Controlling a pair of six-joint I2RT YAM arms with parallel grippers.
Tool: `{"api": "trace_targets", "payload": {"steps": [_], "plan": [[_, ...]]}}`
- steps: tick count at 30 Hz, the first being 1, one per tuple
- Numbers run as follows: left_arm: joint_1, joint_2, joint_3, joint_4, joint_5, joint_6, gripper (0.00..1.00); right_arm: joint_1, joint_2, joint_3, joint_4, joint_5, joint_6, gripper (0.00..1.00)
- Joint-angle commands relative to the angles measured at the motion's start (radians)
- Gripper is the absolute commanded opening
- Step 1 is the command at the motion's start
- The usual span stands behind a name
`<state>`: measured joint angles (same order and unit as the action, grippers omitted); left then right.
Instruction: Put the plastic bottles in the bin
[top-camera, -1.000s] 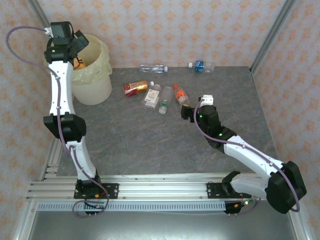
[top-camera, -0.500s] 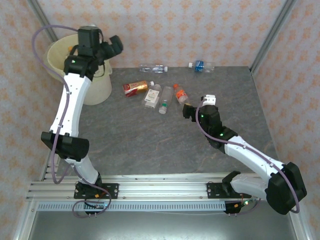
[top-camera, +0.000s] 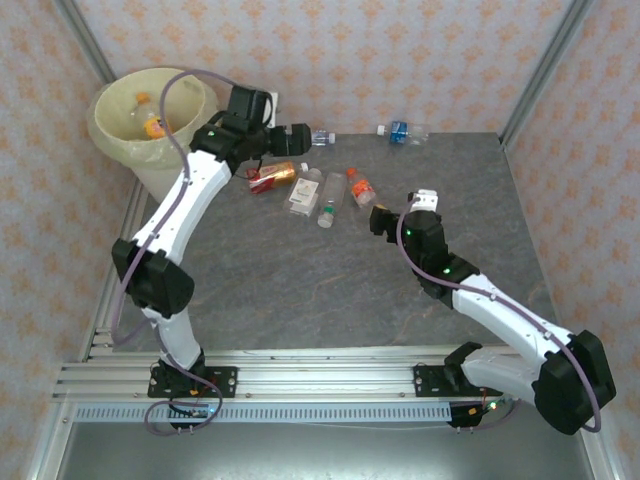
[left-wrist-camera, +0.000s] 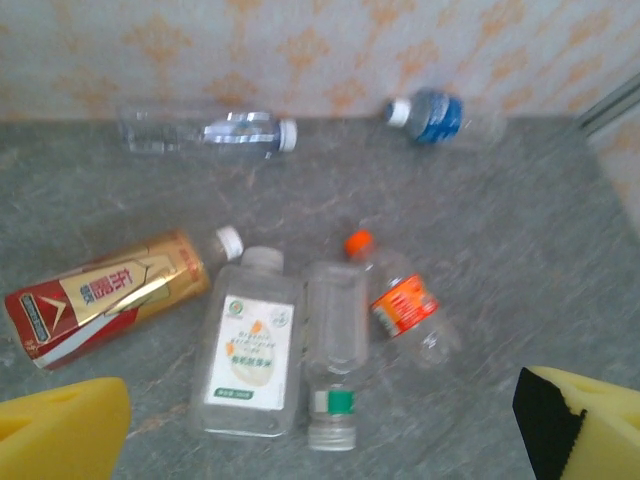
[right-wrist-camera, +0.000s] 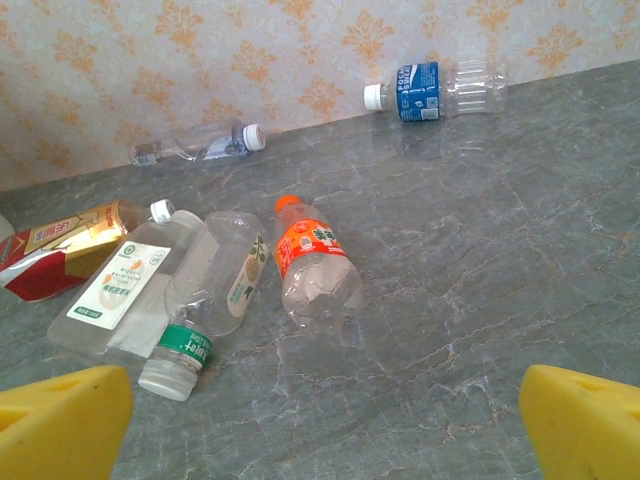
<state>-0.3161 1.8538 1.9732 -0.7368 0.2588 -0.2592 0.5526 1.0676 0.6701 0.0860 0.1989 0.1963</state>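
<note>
I find the bin (top-camera: 152, 172) standing at the far left corner of the table (top-camera: 300, 290); an orange-capped bottle (top-camera: 152, 122) lies inside it; whether more lie under it I cannot tell.

Six further bottles lie on their sides on the table, all to the right of the bin. Nearest the bin is a red-and-gold bottle (left-wrist-camera: 105, 295). Next out from the bin is a flat clear bottle with a white label (left-wrist-camera: 248, 345); a clear bottle with a green band (left-wrist-camera: 335, 350) lies right against it; an orange-labelled bottle (right-wrist-camera: 315, 262) lies just beside that. Along the back wall, level with the bin, lie a thin clear bottle (left-wrist-camera: 205, 133) and, farther from the bin, a blue-labelled bottle (right-wrist-camera: 432, 80); these two are well apart.

The left gripper (top-camera: 288, 135) hangs just to the right of the bin, above the table near the thin clear bottle; its jaws stand wide apart and carry nothing. The right gripper (top-camera: 378, 220) sits well to the right of the bin, just on the near side of the orange-labelled bottle; its jaws are likewise spread wide and empty; its yellow pads (right-wrist-camera: 60, 420) frame the bottles without touching them.
</note>
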Motion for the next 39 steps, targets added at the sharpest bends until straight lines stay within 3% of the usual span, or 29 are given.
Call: {"api": "trace_targets", "payload": {"steps": [1,5,8,29,39], "plan": [[0.002,0.116,0.055,-0.105,-0.002,0.077,1.00,-0.006,-0.028,-0.023,-0.029,0.034,0.017,0.99],[0.001,0.258,0.175,-0.230,-0.044,0.084,1.00,-0.009,-0.045,-0.023,-0.050,0.040,0.015,0.99],[-0.001,0.294,0.163,-0.212,-0.102,0.066,1.00,-0.009,-0.056,-0.031,-0.057,0.052,0.020,0.99],[-0.050,0.446,0.038,-0.157,-0.024,0.169,1.00,-0.017,-0.053,-0.030,-0.077,0.060,0.032,0.99],[-0.055,0.519,0.065,-0.134,-0.065,0.188,0.95,-0.020,-0.054,-0.026,-0.087,0.063,0.036,0.99]]}}
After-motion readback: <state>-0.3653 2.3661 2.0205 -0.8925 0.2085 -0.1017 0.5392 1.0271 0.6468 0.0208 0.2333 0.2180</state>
